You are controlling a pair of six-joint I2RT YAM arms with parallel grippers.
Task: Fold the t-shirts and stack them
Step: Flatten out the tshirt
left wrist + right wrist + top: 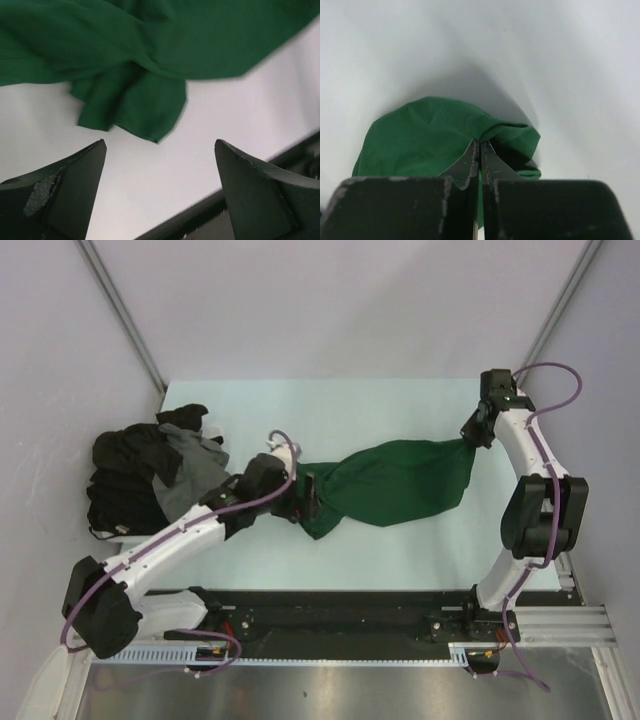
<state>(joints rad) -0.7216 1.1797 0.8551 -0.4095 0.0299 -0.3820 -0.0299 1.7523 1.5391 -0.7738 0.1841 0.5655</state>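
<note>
Pale worktop [300, 410] fills our view, with grey walls [330, 300] behind it. We see the green t-shirt [400, 480] lying stretched and rumpled from the middle out toward 2 o'clock. Our right claw [478, 430] is clamped tight on the shirt's end there. Our left claw [306, 502] stands wide apart with nothing between its fingers [65, 190], just beside the bunched end near the centre. We find the black and grey t-shirts [140, 475] heaped at 9 o'clock, partly over the edge.

Pale table [400, 550]: green t-shirt [400, 480] stretched across middle; black and grey t-shirts [150, 475] heaped at left edge.
</note>
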